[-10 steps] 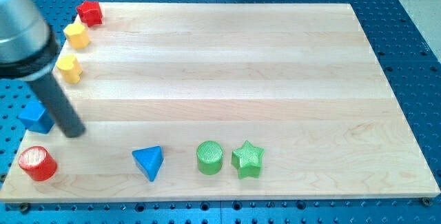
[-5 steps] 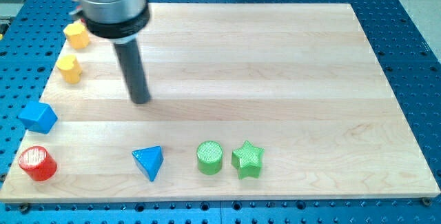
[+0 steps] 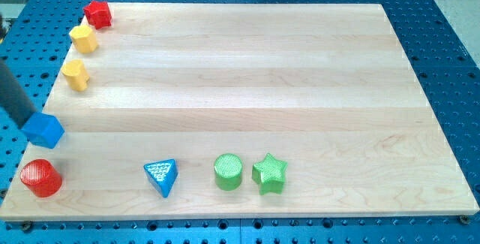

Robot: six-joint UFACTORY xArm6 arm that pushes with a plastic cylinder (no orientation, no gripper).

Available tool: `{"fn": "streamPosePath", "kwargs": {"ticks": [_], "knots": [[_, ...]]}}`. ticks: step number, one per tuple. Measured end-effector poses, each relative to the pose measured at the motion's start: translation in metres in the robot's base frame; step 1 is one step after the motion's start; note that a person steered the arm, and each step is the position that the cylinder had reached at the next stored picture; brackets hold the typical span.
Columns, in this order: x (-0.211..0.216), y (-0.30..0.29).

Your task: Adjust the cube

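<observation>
The blue cube [image 3: 43, 130] sits at the board's left edge, partly over it. My dark rod comes down from the view's left edge, and my tip [image 3: 28, 119] is at the cube's upper left side, touching or nearly touching it. A red cylinder [image 3: 40, 178] stands just below the cube at the bottom left corner.
Two yellow blocks [image 3: 75, 73] [image 3: 84, 38] and a red block [image 3: 97, 13] line the upper left edge. A blue triangle [image 3: 162, 176], a green cylinder [image 3: 228, 171] and a green star [image 3: 269, 173] stand along the bottom. The wooden board [image 3: 300, 86] lies on a blue perforated table.
My rod swung from beside the cube up to the board's upper left middle, then back to the view's left edge at the cube. The cube has barely shifted.
</observation>
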State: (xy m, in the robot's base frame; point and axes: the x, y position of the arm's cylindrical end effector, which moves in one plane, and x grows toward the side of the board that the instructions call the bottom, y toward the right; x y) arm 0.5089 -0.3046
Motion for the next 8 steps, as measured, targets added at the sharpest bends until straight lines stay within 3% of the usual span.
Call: {"fn": "streamPosePath", "kwargs": {"ticks": [2, 8], "knots": [[0.042, 0.01], [0.027, 0.043]]}}
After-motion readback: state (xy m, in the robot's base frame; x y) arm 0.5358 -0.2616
